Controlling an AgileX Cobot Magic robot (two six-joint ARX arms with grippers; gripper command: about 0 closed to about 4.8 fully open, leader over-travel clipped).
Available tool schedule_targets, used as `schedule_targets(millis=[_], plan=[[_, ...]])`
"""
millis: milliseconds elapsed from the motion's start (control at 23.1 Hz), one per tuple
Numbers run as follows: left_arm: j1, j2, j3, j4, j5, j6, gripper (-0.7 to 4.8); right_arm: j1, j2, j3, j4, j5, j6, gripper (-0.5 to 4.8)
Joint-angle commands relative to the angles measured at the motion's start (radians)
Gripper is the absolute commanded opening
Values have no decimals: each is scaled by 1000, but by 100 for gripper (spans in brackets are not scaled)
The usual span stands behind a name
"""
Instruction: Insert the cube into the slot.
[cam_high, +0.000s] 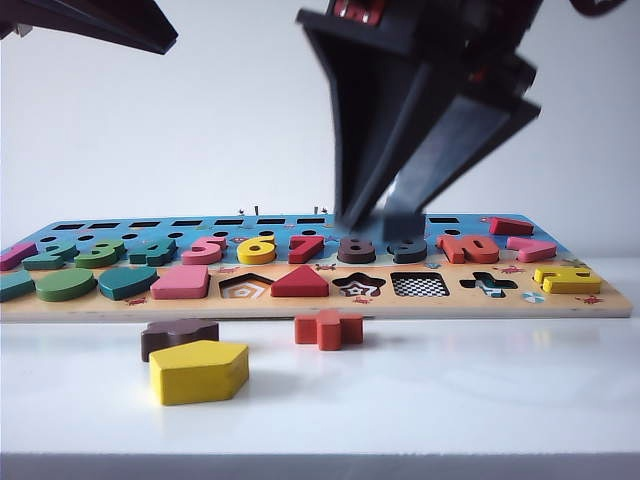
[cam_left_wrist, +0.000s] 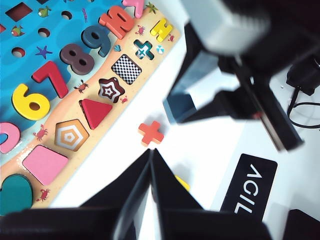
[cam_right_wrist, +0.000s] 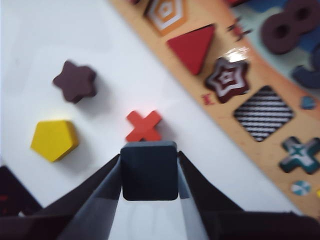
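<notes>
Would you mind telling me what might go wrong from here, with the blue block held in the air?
The right gripper holds the cube by two side edges only, above the table and short of the board; a jolt might twist or drop it.

The slot sits between the star recess and the plus recess, so a small offset or wrong rotation could leave the cube on the rim.

The left gripper is shut, so it offers no help.

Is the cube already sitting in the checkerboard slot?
No, the cube is clamped between the right gripper fingers, and the slot is empty.
</notes>
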Motion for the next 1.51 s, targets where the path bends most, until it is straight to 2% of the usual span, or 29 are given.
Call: schedule_targets(millis=[43, 130, 216, 562, 865, 1513], plan=[[0, -1, 2, 16, 5, 8, 17, -20, -33, 27, 1, 112, 104, 46], [0, -1, 2, 16, 5, 8, 17, -43, -63, 33, 2, 179, 216, 30], [0, -1, 3, 21, 6, 7, 17, -56, -75, 33, 2, 187, 272, 30], [0, -1, 2, 124, 6, 7, 17, -134, -71, 33, 32, 157, 547, 30], [0, -1, 2, 149, 6, 7, 17, -135, -12, 33, 77, 161, 646, 18], [0, -1, 2, 149, 5, 8, 17, -141, 134, 31, 122, 221, 722, 17]])
